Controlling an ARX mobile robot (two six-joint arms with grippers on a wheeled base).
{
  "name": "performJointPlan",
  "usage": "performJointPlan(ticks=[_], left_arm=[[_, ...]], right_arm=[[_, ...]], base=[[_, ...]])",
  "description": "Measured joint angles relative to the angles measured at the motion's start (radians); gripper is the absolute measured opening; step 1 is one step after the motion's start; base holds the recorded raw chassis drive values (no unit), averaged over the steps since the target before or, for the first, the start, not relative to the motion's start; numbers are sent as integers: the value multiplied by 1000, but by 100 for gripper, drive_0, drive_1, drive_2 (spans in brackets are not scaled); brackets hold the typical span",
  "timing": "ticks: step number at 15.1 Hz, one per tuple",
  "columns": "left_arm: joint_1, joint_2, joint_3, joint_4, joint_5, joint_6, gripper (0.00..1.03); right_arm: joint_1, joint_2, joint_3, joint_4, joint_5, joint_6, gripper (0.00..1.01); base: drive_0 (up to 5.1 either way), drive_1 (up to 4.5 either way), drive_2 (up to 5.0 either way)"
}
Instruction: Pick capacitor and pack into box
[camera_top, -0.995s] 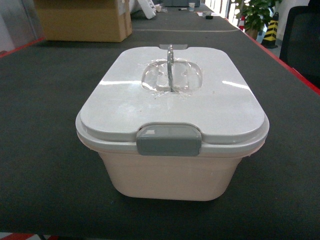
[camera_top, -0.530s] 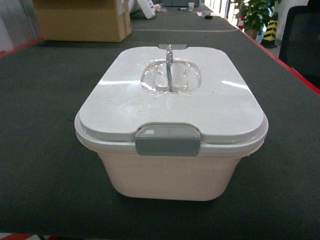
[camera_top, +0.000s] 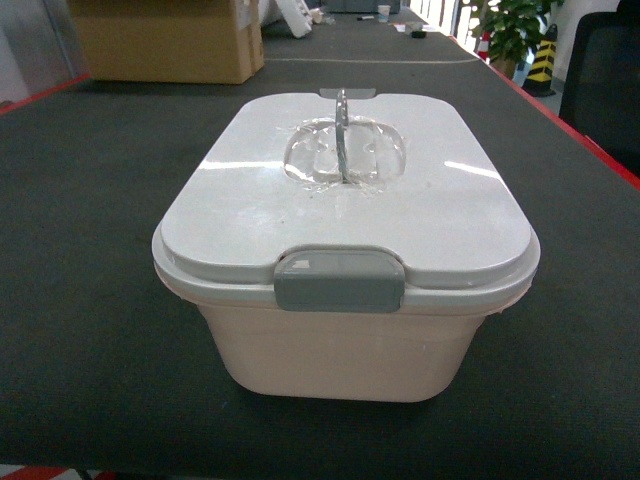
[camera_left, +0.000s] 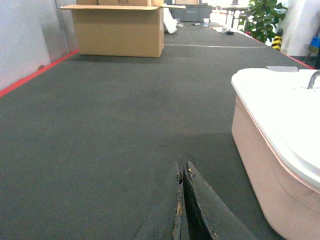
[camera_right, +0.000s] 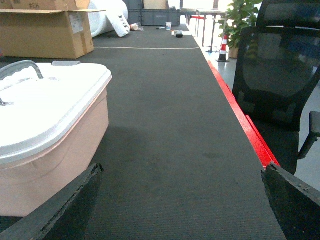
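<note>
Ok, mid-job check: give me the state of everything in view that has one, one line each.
box: upright on the dark mat, closed.
lid: seated on the box.
grey latch: down over the front rim.
lid handle: standing up.
left gripper: shut, empty.
right gripper: open, empty.
cardboard box: flaps open.
capacitor: not visible in any view.

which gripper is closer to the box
Right, probably. The right gripper is open beside the box, one jaw near its wall; the left gripper, shut, sits left of it, apart.
</note>
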Motion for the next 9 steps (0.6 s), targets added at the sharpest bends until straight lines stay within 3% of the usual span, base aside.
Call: performJointPlan(ticks=[3, 5, 9], left_arm=[[0, -93, -21, -72, 0, 0, 2], [0, -114, -50, -48, 0, 0, 2], [0, -257, -50, -187, 0, 0, 2]], right_arm=[[0, 0, 0, 0, 0, 0, 98], [0, 0, 0, 0, 0, 0, 98], [0, 0, 0, 0, 0, 0, 98]], base=[[0, 0, 0], [0, 0, 0], [0, 0, 0]])
